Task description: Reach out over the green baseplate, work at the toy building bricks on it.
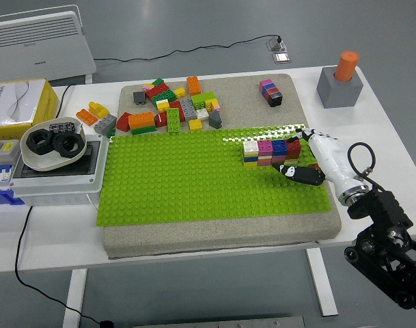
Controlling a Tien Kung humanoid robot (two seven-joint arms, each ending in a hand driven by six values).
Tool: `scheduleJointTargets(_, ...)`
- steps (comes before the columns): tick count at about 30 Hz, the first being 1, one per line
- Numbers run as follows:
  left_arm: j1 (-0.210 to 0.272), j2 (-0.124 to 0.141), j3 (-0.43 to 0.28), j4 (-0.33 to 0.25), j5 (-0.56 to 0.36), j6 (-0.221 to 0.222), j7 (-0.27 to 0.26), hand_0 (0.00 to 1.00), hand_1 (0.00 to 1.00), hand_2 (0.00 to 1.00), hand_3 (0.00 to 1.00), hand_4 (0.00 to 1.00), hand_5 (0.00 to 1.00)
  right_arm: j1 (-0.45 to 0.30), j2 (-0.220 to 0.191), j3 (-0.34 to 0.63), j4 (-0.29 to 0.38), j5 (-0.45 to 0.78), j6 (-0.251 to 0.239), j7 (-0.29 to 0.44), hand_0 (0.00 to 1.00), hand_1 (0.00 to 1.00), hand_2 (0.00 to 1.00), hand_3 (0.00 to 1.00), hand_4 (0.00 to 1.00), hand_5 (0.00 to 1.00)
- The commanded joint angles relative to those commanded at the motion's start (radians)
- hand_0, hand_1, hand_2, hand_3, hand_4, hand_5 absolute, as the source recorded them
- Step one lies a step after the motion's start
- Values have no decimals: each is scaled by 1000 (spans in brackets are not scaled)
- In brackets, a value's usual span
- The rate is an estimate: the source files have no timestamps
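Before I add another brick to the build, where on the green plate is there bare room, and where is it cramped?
The green baseplate is bare from its left edge to the brick row, and along its near edge. It is crowded at the far right, where the right hand sits against the row, and behind the plate at the loose brick pile.

The right arm reaches in from the lower right corner, its white-shelled right hand (pixel 304 158) at the right end of the flat green studded baseplate (pixel 194 184), black fingers (pixel 300 173) extended leftward, grasping nothing
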Motion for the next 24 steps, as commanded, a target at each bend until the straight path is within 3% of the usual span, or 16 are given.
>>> scheduleJointTargets(7,0,1,-9,0,7,10,-3,679,350,290,469,204,2,-100,-9,109,77,65,-64,75,756,797,858,660,892,557)
scheduleJointTargets(8,0,2,-11,0,10,12,-3,679,352,295,477,205,2,-115,-17,131,87,87,-71,93,693,726,780,655,841,261)
scheduleJointTargets(13,-2,9,-21,0,31,21,-8,679,352,295,477,205,2,-172,-48,234,108,227,-103,189,693,726,780,655,841,261)
scheduleJointTargets(14,-2,10,-21,0,31,23,-9,681,356,306,483,208,2,-178,-49,252,109,254,-106,203,591,496,526,689,827,166)
scheduleJointTargets(24,-1,18,2,0,2,40,-29,681,356,309,483,206,2,-193,-40,326,105,441,-116,257,586,477,498,692,823,180)
